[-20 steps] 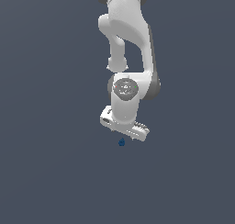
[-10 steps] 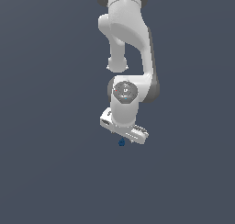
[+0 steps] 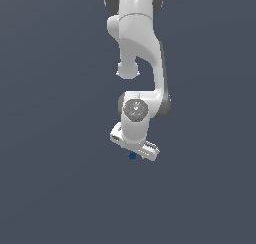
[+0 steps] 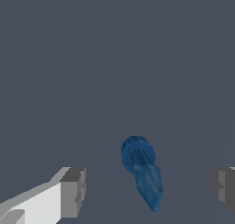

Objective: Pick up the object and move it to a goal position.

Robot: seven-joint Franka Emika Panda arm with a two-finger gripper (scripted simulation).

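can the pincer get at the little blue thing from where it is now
Probably yes. In the wrist view the blue thing lies between the two open fingers, with nothing else near it. In the exterior view the pincer is right over it, so closing in looks unobstructed.

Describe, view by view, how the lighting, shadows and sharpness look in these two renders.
Exterior view: flat grey ground, soft shading on the white arm, blue object tiny and slightly blurred. Wrist view: object large, clearer, no distinct shadow; fingers blocky and evenly lit.
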